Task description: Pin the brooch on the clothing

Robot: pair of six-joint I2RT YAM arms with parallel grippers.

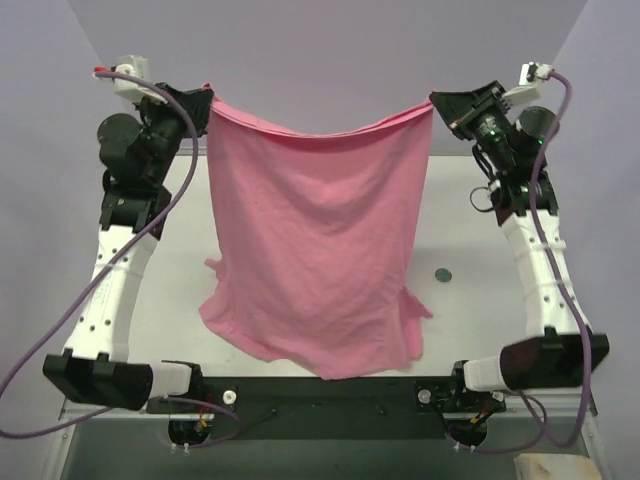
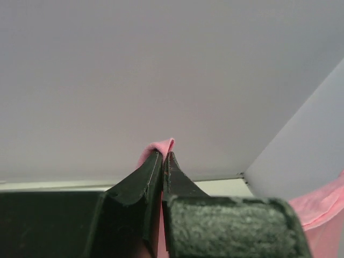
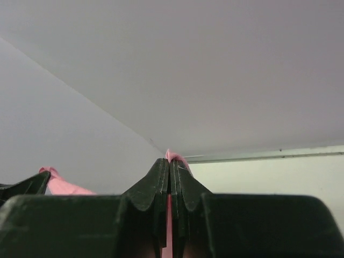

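The clothing (image 1: 315, 230), a plain pink T-shirt, is held up by its top edge and stretched from 9 to 3 o'clock in the top view. One corner is pinched in the left gripper (image 1: 207, 98) and the other in the right gripper (image 1: 436, 104). Both grippers are seen clamped tight in the wrist views, with only a small fold of pink cloth showing past each pair of closed black fingertips. The held edge sags slightly in the middle. The cloth hangs as a thin, soft sheet with long shallow creases, and its lower part is heaped in loose folds on the counter (image 1: 465, 225) near the arm bases.

The brooch (image 1: 442, 272) lies flat on the bare counter, clear of the cloth and just beside the shirt's lower right edge. It is a small, round, dark disc, so no long axis is offered for a grasp. From the right gripper it is found at roughly 6 o'clock and well below. From the left gripper it sits at about 4 o'clock, beyond the full width of the shirt. The right arm is therefore judged the nearer one for picking it up, though its corner of the shirt would first have to be released or laid down. The disc is likely to be awkward to lift from the smooth counter, being thin and flat.
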